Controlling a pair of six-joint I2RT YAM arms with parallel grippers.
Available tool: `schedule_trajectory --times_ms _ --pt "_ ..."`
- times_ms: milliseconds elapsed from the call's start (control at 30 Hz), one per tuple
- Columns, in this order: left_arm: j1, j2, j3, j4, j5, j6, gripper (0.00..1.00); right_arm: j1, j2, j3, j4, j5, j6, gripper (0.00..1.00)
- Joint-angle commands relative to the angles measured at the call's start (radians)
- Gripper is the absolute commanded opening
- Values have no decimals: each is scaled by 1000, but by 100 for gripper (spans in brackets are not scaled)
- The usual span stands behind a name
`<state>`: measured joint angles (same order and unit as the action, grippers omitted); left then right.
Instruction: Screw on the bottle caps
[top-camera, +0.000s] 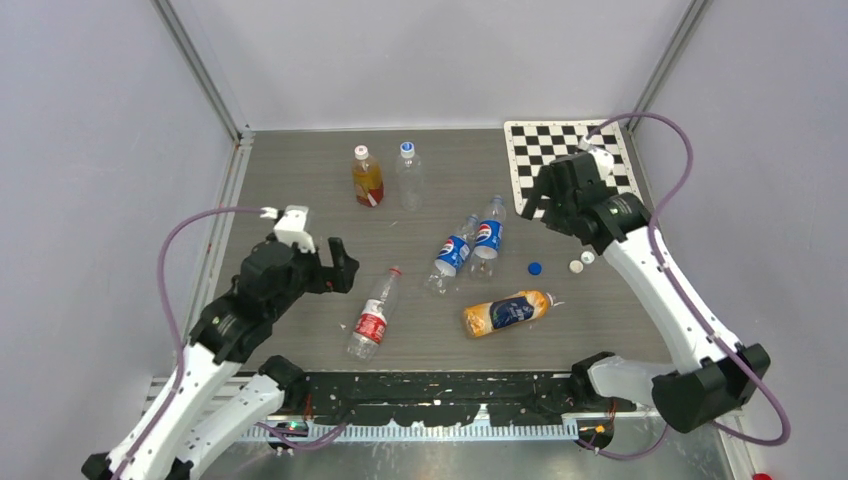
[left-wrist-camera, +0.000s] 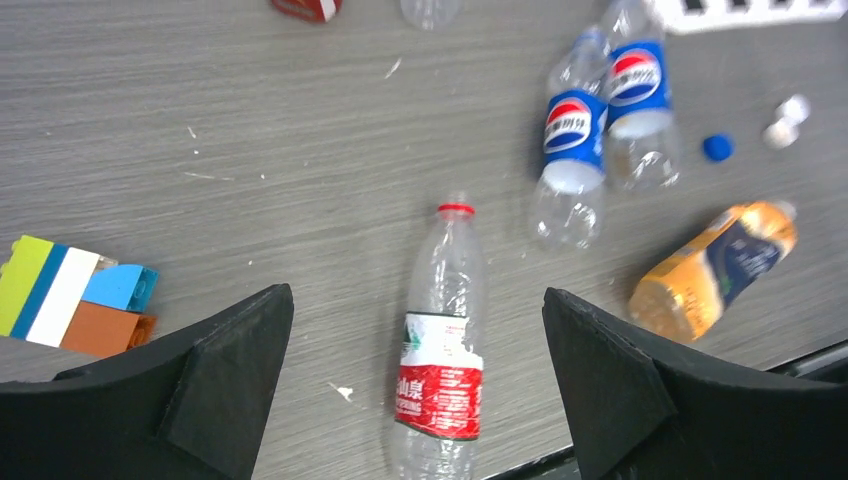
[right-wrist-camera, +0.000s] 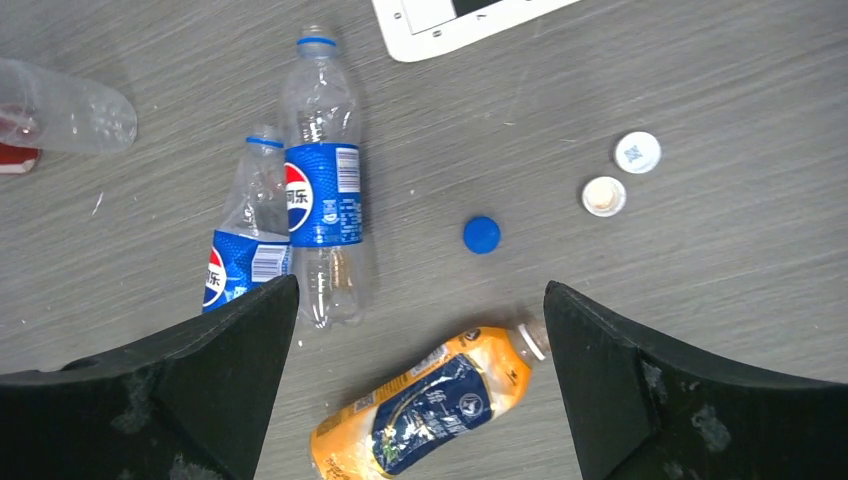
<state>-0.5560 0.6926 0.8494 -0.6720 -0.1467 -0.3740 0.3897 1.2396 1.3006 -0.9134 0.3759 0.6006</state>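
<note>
Bottle caps (right-wrist-camera: 482, 234) loose on table (right-wrist-camera: 700, 80); orange bottle (right-wrist-camera: 430, 405) lying, no liquid inside; left gripper (left-wrist-camera: 416, 295), right gripper (right-wrist-camera: 420, 290) spread wide, empty.

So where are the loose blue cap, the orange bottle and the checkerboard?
blue cap (right-wrist-camera: 482, 234), right wrist view, its centre.
orange bottle (right-wrist-camera: 425, 408), right wrist view, its dark label.
checkerboard (top-camera: 540, 138), top external view, upper left squares.

In the left wrist view the red-labelled bottle (left-wrist-camera: 440, 380) runs off the bottom edge, and a stack of toy bricks (left-wrist-camera: 70, 295) sits partly behind a finger (left-wrist-camera: 200, 400) of the left claw (left-wrist-camera: 416, 291). In the right wrist view a finger (right-wrist-camera: 200, 390) of the right claw (right-wrist-camera: 421, 283) hides the lower half of one Pepsi bottle (right-wrist-camera: 240, 265). The left edge cuts off a clear bottle (right-wrist-camera: 70, 105).
</note>
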Motion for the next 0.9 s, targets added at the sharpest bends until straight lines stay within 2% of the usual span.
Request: schedule_trajectory --times_ms 0,133,233,333,433,533,667,733,867 --pt "4 -179 -42 -37 -87 -168 98 -27 -122 -44 1 -4 8 99" --pt "4 -258 -72 -73 -142 -261 98 -29 -218 -69 -10 68 -2 100" --pt "4 -263 -39 -114 -157 -297 98 -29 -298 -83 -26 94 -23 100" --pt "4 -199 45 -214 -178 -249 98 -29 -370 -94 -41 170 -26 100" --pt "4 -130 121 -274 -166 -128 98 -29 -472 -109 -39 240 -41 100" --pt "4 -99 177 -259 -99 23 98 -28 -570 -125 -16 318 -63 100" --pt "4 -107 178 -198 33 127 98 -29 -631 -141 23 366 -99 100" --pt "4 -133 138 -147 84 122 98 -29 -638 -141 32 374 -110 100" --pt "4 -190 47 -62 100 42 98 -29 -638 -142 36 369 -133 99"
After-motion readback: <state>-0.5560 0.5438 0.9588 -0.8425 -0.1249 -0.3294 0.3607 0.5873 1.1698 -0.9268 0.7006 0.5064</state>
